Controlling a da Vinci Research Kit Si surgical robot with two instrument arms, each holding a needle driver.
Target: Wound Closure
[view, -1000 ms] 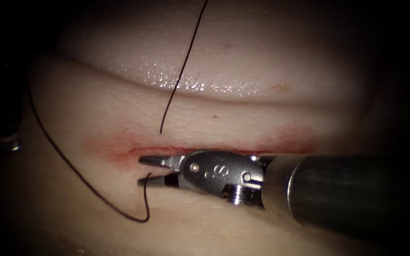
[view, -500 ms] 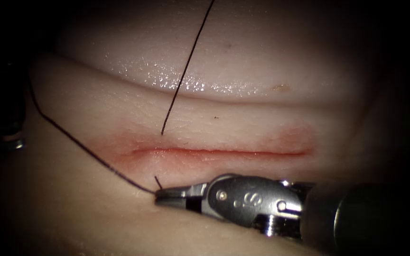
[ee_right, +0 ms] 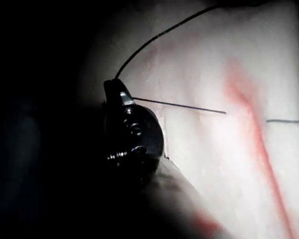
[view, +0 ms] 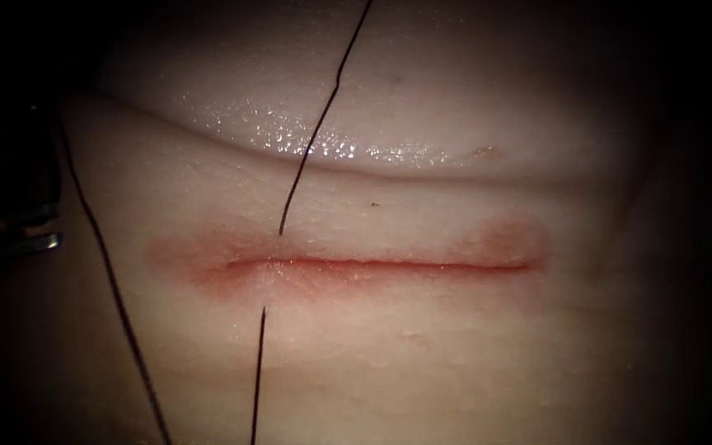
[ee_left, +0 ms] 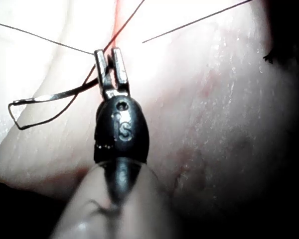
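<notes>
The cut (view: pixel 372 264) runs level across the tissue (view: pixel 422 363), rimmed with red fluid. Near its left end dark thread (view: pixel 306 156) comes down from the top and enters above the cut. It comes out below and runs straight to the picture's lower edge (view: pixel 257 371). A second strand (view: pixel 113 288) slants down the far left. My left tool (ee_left: pixel 109 62) holds the curved needle (ee_left: pixel 55 94) near the base of its jaws, clear of the tissue, with thread trailing from the needle's tail. My right tool (ee_right: pixel 117 92) is shut on the thread (ee_right: pixel 159 35).
A glint of the left tool's metal (view: pixel 35 243) sits at the far left edge of the endoscope view. A glossy fold of tissue (view: pixel 331 148) rises behind the cut.
The right tool shut on the thread just below the cut's left end, then drew down and slightly left out of the endoscope view. The slack loop on the left has pulled straight.
</notes>
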